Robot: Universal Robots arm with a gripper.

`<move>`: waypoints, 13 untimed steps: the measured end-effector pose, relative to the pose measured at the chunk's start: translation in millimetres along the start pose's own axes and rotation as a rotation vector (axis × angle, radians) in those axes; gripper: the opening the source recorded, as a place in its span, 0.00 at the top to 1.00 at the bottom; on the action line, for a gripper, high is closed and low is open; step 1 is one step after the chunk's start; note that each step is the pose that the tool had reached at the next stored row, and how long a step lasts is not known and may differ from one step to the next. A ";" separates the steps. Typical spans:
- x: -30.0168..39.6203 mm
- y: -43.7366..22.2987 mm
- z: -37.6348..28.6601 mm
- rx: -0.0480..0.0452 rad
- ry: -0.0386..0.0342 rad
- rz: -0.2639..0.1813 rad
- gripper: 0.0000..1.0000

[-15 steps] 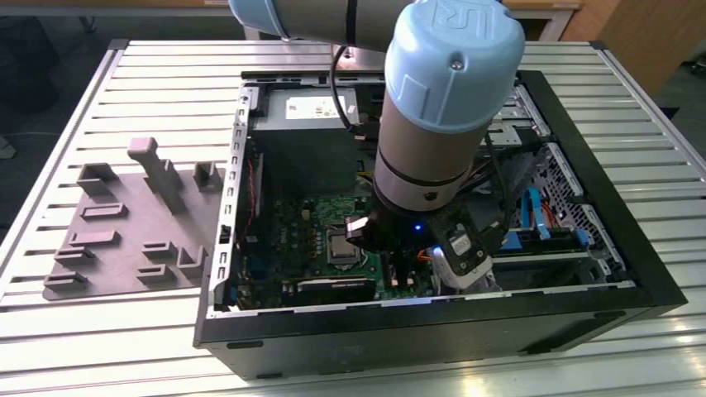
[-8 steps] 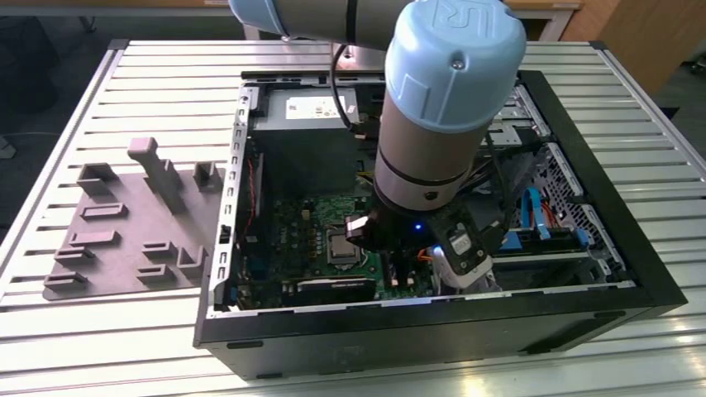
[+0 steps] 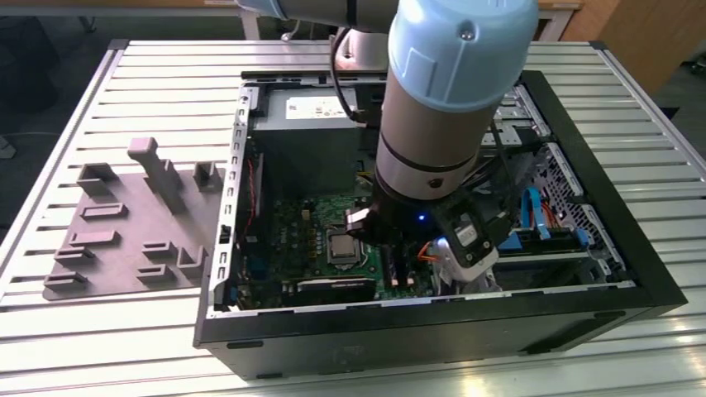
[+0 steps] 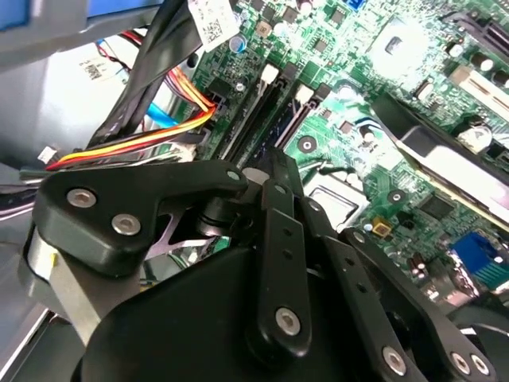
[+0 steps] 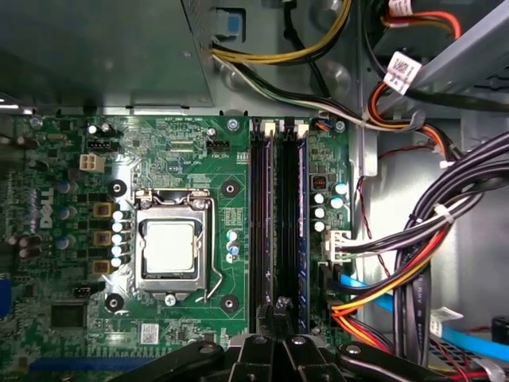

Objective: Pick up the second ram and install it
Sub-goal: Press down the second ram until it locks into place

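Robot claw point(image 5: 279, 338) lowered inside open computer case point(image 3: 617, 273), over the memory slots point(image 5: 278, 231) beside the processor point(image 5: 170, 247), fingers closed on nothing.

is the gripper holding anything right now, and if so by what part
No, it is holding nothing. The gripper hangs over the memory slots on the motherboard, its fingertips together.

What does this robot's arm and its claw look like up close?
The arm is a thick tube, silver-grey along its length, with a rounded pale blue cap at the joint. A black cable runs beside it. Lower down sits a dark block with a small blue light. The gripper is matte black, built from flat linked bars held by silver screws.
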State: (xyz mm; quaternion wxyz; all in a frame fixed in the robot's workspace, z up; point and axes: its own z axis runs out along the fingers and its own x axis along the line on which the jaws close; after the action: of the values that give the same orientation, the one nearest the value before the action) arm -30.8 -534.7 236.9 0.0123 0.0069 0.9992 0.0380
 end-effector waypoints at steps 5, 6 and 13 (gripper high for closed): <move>-0.2 0.4 -5.2 -0.0002 -0.0001 0.000 0.89; -0.1 0.4 -5.2 -0.0003 -0.0001 0.000 0.89; -0.1 1.8 -5.5 0.0001 0.0002 0.000 0.89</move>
State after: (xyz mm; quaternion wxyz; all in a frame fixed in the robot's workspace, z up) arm -30.7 -533.3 242.5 0.0122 0.0069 0.9992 0.0380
